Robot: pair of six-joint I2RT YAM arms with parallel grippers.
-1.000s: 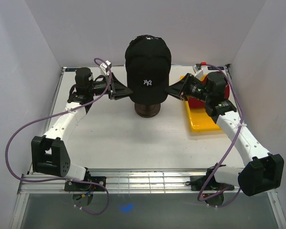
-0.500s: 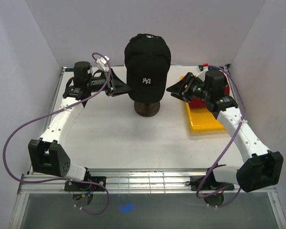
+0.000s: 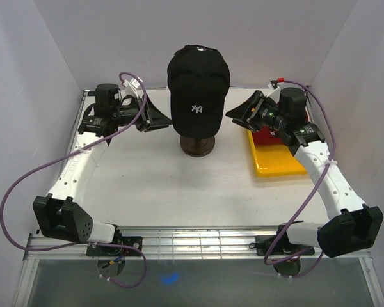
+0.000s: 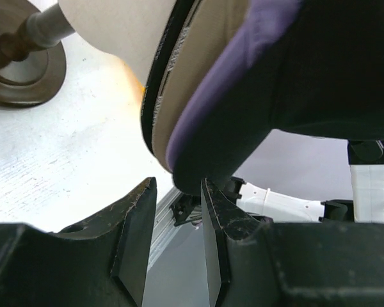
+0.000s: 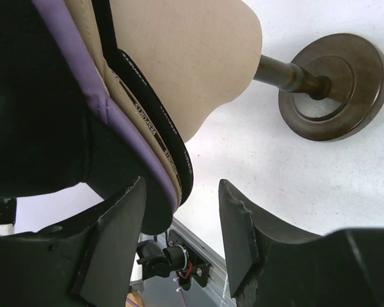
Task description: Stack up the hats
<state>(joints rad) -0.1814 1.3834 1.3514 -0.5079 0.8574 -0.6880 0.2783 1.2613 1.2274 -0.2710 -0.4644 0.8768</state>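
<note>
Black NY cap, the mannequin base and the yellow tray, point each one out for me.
black NY cap (image 3: 197,80), top external view, front of the crown above the logo.
mannequin base (image 3: 198,151), top external view, front rim of the dark round foot.
yellow tray (image 3: 276,161), top external view, bare near end of its floor.

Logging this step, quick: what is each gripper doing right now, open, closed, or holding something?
Left gripper: open, holding nothing.
Right gripper: open, holding nothing.
</note>
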